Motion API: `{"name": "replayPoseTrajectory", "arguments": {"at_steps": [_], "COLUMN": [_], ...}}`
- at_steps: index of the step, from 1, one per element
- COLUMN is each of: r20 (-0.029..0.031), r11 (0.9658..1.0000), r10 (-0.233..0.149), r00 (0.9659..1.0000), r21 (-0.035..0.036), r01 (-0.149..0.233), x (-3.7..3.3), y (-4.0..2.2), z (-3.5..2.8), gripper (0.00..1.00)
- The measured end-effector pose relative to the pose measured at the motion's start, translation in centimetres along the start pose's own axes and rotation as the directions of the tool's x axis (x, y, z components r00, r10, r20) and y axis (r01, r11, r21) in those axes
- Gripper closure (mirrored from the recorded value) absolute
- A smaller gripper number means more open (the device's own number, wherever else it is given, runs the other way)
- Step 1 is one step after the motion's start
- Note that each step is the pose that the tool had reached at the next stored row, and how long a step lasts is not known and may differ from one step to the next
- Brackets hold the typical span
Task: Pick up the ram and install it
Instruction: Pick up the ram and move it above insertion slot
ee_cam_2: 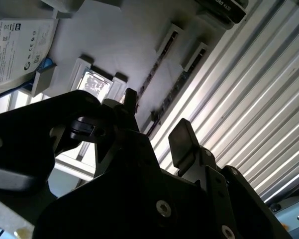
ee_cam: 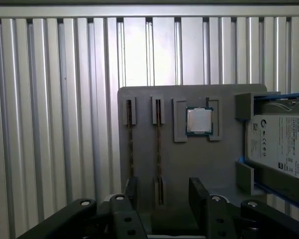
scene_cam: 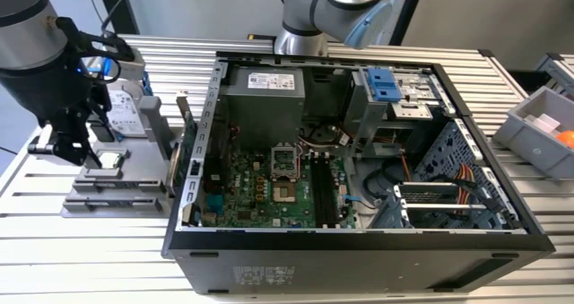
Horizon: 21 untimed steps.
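Gripper (ee_cam: 164,196) fingers open and empty; we see them poised above the ram (ee_cam: 158,149) in its grey holder (ee_cam: 189,164).

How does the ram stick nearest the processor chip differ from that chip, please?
The ram stick is long and narrow; the processor chip is small and square. The ram stick stands on its edge, while the chip lies flat, face up. The stick looks dark, whereas the chip is bright silver. Both sit on the grey holder.
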<state>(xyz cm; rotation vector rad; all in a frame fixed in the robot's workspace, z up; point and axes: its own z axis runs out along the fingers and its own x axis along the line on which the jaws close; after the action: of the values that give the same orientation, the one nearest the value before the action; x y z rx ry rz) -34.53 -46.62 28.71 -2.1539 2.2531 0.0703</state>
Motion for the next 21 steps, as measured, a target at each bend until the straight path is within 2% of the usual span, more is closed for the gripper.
{"name": "replayPoseTrajectory", "arguments": {"at_steps": [10, 21], "r20": [-0.0036, -0.0119], "r11": [1.0, 1.0], "r10": [0.0, -0.001], "r00": [1.0, 0.9999], "r21": [0.0003, 0.0005], "r01": [0.0, 0.001], "x": [0.94, 1.47], "y": [-0.03, 0.03], "z": [1.04, 2.42], "gripper": [0.0, 0.0]}}
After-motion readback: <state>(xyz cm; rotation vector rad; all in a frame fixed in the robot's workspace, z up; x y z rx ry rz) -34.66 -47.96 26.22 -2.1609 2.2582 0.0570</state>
